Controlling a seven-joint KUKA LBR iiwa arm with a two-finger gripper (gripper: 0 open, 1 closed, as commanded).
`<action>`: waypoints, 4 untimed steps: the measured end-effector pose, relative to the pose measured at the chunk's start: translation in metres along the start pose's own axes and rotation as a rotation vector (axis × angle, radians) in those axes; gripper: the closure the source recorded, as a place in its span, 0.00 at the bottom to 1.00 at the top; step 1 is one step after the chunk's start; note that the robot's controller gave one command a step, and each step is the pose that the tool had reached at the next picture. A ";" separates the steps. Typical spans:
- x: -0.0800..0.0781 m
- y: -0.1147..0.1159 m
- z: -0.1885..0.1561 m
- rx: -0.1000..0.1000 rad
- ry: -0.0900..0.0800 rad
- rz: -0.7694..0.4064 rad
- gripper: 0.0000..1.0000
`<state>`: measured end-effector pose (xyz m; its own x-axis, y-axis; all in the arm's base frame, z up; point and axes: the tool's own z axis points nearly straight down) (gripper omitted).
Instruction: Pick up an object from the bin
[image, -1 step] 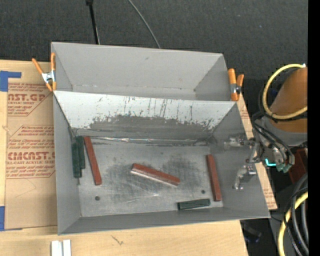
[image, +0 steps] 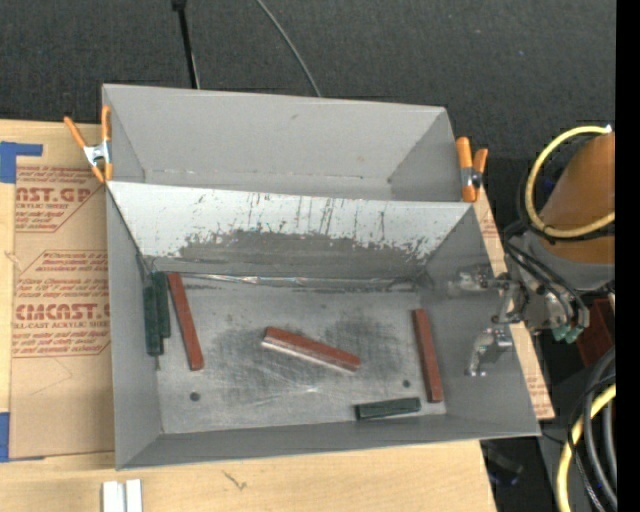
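We've got the hand (image: 487, 352) over the bin's (image: 300, 150) right wall, spread or pressed together we cannot tell, near the reddish-brown bar (image: 428, 355) at the floor's right edge, where a descent might clip the slope and skid it away.

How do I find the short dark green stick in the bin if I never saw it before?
Look at the grey metal bin and follow its floor to the near edge, right of the middle. There, by the lower end of the reddish-brown bar along the right wall, lies the short dark green stick. The other two dark green sticks lie by the left wall.
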<state>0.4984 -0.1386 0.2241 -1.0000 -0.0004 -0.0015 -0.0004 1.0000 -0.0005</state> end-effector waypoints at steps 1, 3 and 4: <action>0.003 0.010 0.055 0.001 -0.004 -0.078 0.00; 0.016 0.054 0.152 0.000 0.004 -0.455 1.00; 0.010 0.057 0.151 0.002 -0.020 -0.455 0.00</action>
<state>0.4885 -0.0820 0.0732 -0.8978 -0.4399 -0.0199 -0.4398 0.8981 -0.0078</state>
